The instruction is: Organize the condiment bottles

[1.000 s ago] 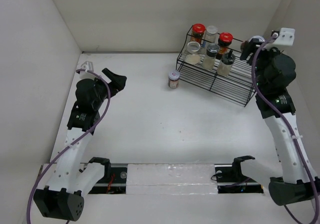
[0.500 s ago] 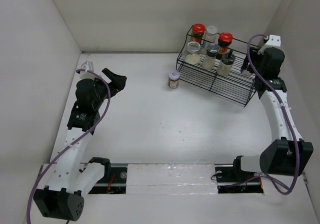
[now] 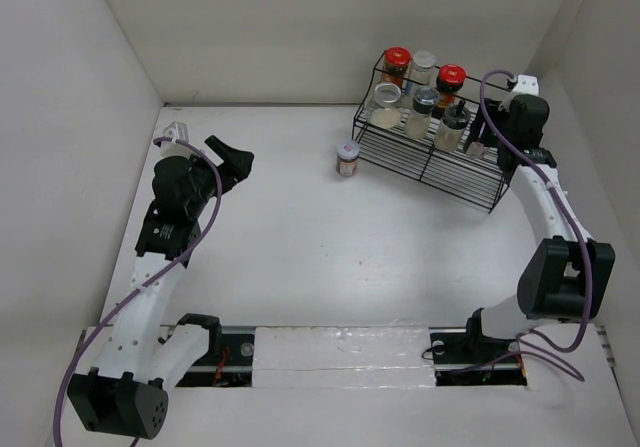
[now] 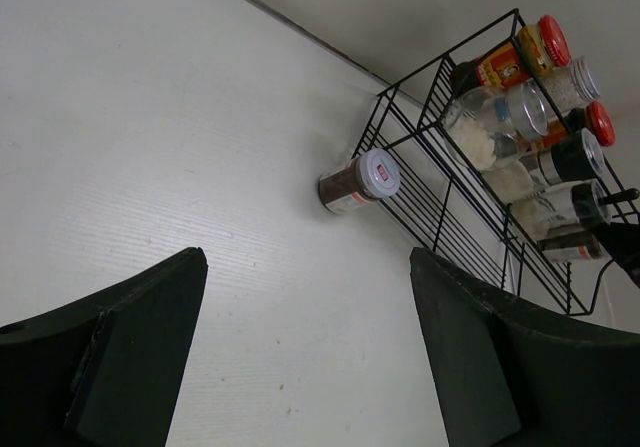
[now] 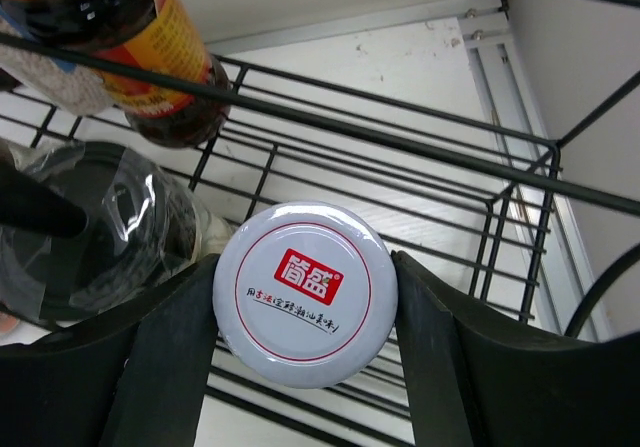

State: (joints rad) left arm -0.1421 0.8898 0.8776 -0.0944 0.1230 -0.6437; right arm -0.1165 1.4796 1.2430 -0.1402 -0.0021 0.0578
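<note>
My right gripper (image 5: 305, 267) is shut on a condiment bottle with a white lid (image 5: 305, 292), both fingers pressed on the lid's sides. The bottle is low over the black wire rack's (image 3: 430, 167) right end, beside a black-lidded jar (image 5: 100, 227) and below a red-labelled dark jar (image 5: 140, 57). The top view shows the right gripper (image 3: 480, 147) there. Several bottles stand on the rack, two of them red-lidded (image 3: 397, 62) (image 3: 451, 75). One silver-lidded brown bottle (image 3: 347, 157) (image 4: 355, 182) stands on the table left of the rack. My left gripper (image 3: 230, 157) (image 4: 305, 257) is open and empty.
The rack stands at the back right, close to the right wall (image 3: 600, 87). Its wire frame (image 5: 400, 137) surrounds the right gripper. White walls close the table on three sides, and a rail (image 3: 340, 352) runs along the near edge.
The right arm has swung down and left from above the rack's right corner, bringing the held bottle down among the rack's wires. The left arm has stayed still.
</note>
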